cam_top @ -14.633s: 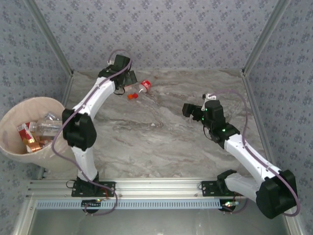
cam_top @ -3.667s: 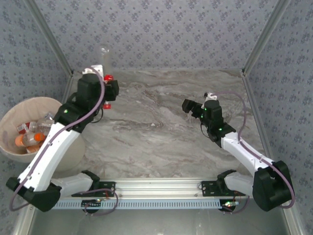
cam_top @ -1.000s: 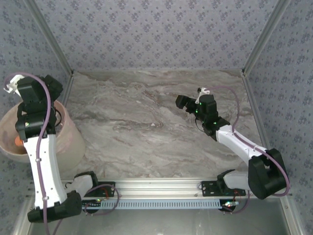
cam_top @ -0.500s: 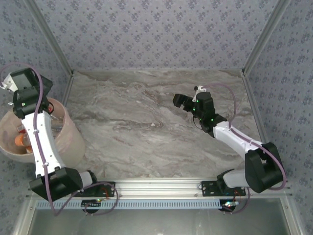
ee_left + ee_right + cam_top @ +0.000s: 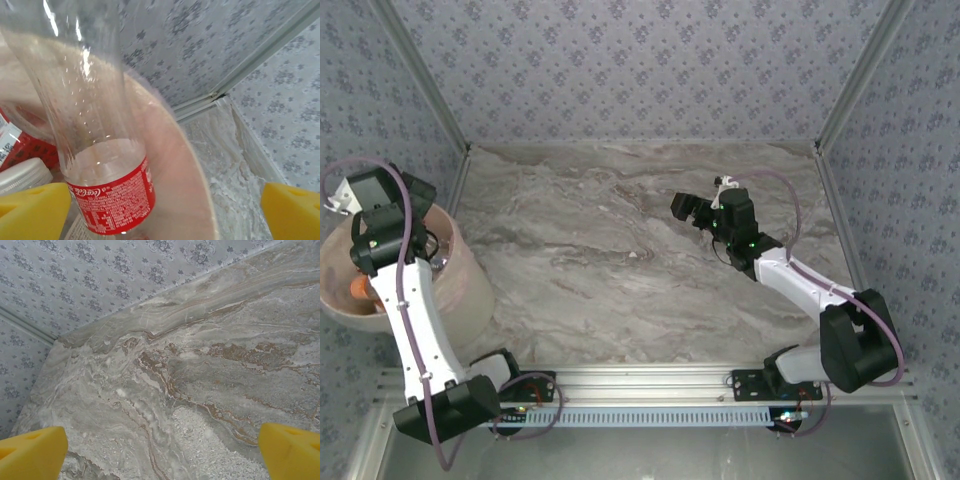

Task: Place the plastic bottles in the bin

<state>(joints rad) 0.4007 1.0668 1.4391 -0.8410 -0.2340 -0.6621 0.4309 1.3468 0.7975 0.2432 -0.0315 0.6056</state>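
The bottle (image 5: pixel 107 185) sits inside the bin (image 5: pixel 185 165) at the left, over other bottles (image 5: pixel 20 145). Its long axis runs straight out between your left jaws, which are wide open and not gripping it. Your right jaws, open too, hover over the tabletop (image 5: pixel 200 390), well apart.

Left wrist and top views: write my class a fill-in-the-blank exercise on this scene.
The bottle has a ____ label.
The left gripper hangs over the ____.
The right gripper, over the table, has ____ jaws.
Missing: red; bin; open.
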